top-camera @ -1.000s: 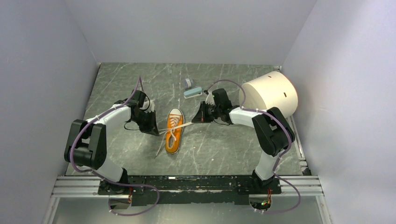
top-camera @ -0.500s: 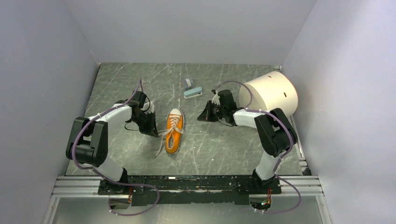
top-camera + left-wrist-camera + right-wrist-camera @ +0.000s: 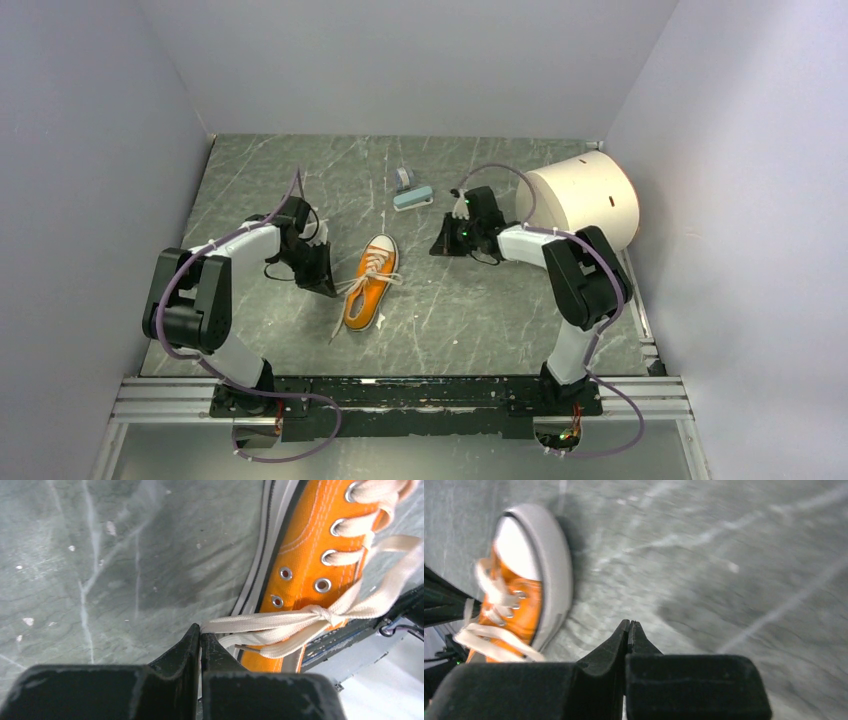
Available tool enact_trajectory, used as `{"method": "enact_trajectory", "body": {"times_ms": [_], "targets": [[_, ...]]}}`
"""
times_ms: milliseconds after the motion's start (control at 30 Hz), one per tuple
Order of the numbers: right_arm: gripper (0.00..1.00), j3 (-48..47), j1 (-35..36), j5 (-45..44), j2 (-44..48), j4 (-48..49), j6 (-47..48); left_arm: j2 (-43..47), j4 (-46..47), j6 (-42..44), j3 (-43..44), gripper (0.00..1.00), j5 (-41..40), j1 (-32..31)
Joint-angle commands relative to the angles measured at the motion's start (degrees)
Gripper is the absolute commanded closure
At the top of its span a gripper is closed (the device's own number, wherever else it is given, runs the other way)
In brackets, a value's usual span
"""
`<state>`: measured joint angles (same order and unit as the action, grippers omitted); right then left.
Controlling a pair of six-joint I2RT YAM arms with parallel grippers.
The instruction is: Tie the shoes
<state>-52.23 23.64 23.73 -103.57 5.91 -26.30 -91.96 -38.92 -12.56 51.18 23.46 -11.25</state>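
Both closed: left claw (image 3: pixel 200 636) pinches the lace (image 3: pixel 260 623), right claw (image 3: pixel 629 631) empty

The left wrist view crops the sneaker (image 3: pixel 300 545) at top and bottom, toe and heel unseen; its lace (image 3: pixel 260 625) vanishes between the left end effector's (image 3: pixel 200 640) closed fingers. From the right wrist the sneaker is blurred, heel cut off. Beyond its toe, two bluish objects (image 3: pixel 412 197) are too small to identify.

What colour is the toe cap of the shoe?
The toe cap is white, seen best in the right wrist view.
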Motion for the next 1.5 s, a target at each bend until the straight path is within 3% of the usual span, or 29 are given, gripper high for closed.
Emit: {"method": "enact_trajectory", "body": {"times_ms": [0,100,400,433,500,600,767,1000,1133,1233,1467], "targets": [[1.0,-7.18,5.49,1.1,1.18,-9.84,8.85,-0.9,0.66,2.36,0.99,0.95,5.44,0.61],[0.99,-9.92,9.04,-1.49,3.08,-15.15,11.25,0.54,0.66,1.86,1.25,0.93,4.57,0.61],[0.59,-10.38,12.92,-9.03,12.61,-24.09,9.56,10.08,-0.63,0.52,3.09,0.43,-9.4,0.61],[0.56,-10.01,12.9,-9.33,14.14,-24.83,9.78,11.17,-0.96,0.16,3.32,0.27,-11.02,0.61],[0.51,-9.2,12.88,-10.16,17.21,-26.09,10.57,13.51,-1.28,-0.31,3.76,0.16,-14.03,0.61],[0.45,-8.28,12.7,-11.3,20.18,-27.37,12.15,17.35,0.12,0.77,4.16,0.14,-14.71,0.61],[0.42,-9.21,10.96,-8.14,19.75,-26.88,14.8,18.62,4.56,2.35,4.87,0.18,-3.1,-0.1],[0.39,-11.01,9.54,11.32,11.28,-20.49,14.93,16.88,6.15,-0.87,3.86,0.17,8.5,-1.27],[0.39,-11.09,11.15,14.93,7.43,-16.51,12.48,15.2,3.04,-0.16,4.52,0.23,10.91,-1.42],[0.4,-9.47,11.29,17.23,5.85,-11.87,9.61,12.98,-1.02,2.87,2.75,0.33,12.67,-1.55],[0.42,-8.03,11.6,17.43,5.13,-11.32,9.8,10.51,-0.53,7.89,0.83,0.4,16.15,-2.81]]}}
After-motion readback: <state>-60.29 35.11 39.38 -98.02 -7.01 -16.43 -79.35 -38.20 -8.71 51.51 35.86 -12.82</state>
